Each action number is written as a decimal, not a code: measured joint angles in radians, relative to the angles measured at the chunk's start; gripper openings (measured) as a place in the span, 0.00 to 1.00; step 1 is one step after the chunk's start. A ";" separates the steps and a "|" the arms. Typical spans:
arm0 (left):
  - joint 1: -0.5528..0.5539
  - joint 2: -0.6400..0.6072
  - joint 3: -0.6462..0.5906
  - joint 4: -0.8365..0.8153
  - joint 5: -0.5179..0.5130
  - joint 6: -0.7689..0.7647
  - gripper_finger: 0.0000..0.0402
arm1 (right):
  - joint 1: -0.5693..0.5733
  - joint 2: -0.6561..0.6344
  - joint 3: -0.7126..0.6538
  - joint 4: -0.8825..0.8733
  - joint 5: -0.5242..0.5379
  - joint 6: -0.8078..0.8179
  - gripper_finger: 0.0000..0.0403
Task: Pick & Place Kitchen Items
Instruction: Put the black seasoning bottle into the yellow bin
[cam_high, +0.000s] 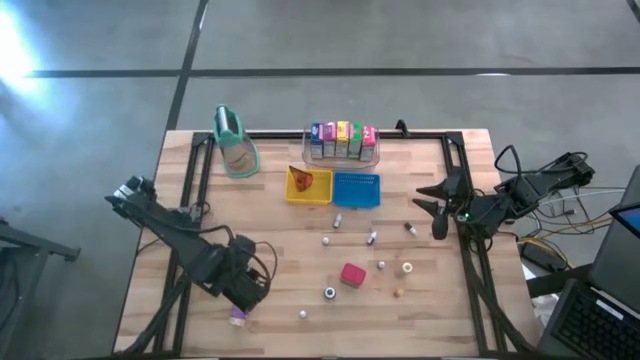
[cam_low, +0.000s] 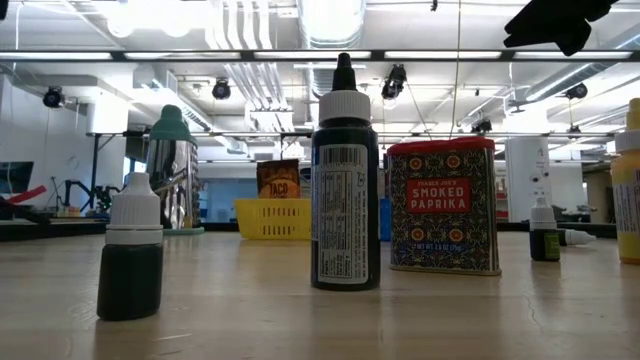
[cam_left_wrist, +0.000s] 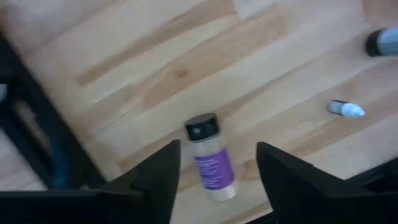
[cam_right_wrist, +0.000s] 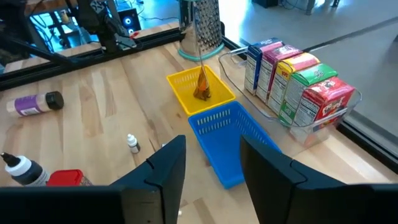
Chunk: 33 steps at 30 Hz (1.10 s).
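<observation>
Left gripper (cam_left_wrist: 217, 165), fingers apart, hovered over the lying purple-labelled bottle (cam_left_wrist: 209, 158); next move: descend and clamp. Right gripper (cam_right_wrist: 211, 162) waited, parted, at the table's right.

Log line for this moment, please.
left gripper: open over lying purple-label bottle | right gripper: open, empty, right of blue tray | red tin: untouched

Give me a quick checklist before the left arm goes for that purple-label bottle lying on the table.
1. Left end effector open: ok, fingers spread.
2. Purple-label bottle between the fingers: ok, it lies on its side in the gap, not gripped.
3. Room around the bottle: ok, the small white-tipped bottle lies well apart.
4. Yellow tray has room: ok, only an orange pouch inside.
5. Right end effector out of the way: ok, open, hovering by the blue tray.
</observation>
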 joint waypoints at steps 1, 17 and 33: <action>-0.003 0.000 -0.018 0.035 0.001 0.000 0.58 | 0.000 0.000 0.000 0.000 0.000 0.000 0.37; -0.130 0.000 -0.308 0.341 0.118 -0.207 0.65 | 0.000 0.000 0.000 -0.033 0.001 0.004 0.34; -0.121 0.002 -0.350 0.366 0.100 -0.232 0.64 | 0.000 0.000 0.000 -0.032 0.003 0.006 0.24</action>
